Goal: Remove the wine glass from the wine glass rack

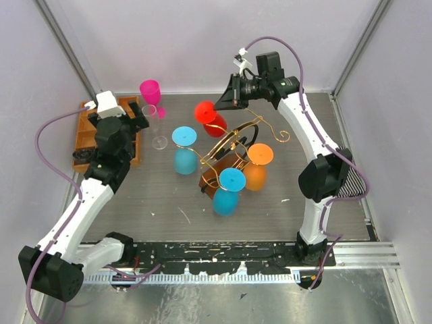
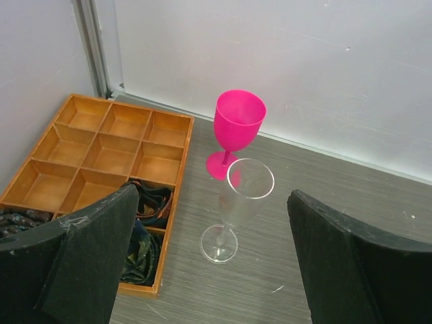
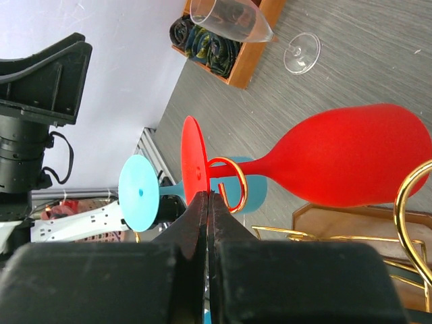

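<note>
As the left hand [image 2: 212, 197] hangs spread, the right hand [image 3: 208, 197] presses together at the red glass [image 3: 351, 156].

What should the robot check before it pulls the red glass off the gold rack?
1. Red plastic wine glass hangs by its stem in a curl of the gold wire rack with wooden base: ok.
2. Right gripper shut at the red foot's edge: ok.
3. Foot really pinched: cannot tell.
4. Left gripper open, away from the rack: ok.
5. Clear flute glass and pink plastic goblet stand upright, apart from the rack: ok.
6. Light blue wine glass hangs close behind the red foot: not ok, tight.
</note>
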Robot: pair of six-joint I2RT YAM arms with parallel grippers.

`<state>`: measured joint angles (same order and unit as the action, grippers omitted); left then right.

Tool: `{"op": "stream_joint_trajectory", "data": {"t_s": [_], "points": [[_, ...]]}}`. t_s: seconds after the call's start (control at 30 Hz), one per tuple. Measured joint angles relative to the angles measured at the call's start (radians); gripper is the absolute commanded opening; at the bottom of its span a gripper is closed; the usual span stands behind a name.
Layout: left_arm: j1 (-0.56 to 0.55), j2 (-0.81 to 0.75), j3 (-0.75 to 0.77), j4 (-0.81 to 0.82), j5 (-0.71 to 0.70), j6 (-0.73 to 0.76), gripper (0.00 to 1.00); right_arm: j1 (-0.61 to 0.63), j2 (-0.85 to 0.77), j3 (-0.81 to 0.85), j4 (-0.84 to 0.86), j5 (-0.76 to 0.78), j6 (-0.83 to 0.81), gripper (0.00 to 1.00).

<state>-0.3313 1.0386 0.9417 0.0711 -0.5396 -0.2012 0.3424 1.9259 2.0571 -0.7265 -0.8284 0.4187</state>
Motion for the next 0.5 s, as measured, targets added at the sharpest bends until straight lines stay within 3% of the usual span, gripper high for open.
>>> {"op": "stream_joint_trajectory", "data": {"t_s": [0.5], "points": [[0.0, 0.008, 0.027, -0.037, 0.018, -0.007, 0.99, 0.012, -0.002, -0.058, -0.043, -0.066, -0.056, 0.01]]}}
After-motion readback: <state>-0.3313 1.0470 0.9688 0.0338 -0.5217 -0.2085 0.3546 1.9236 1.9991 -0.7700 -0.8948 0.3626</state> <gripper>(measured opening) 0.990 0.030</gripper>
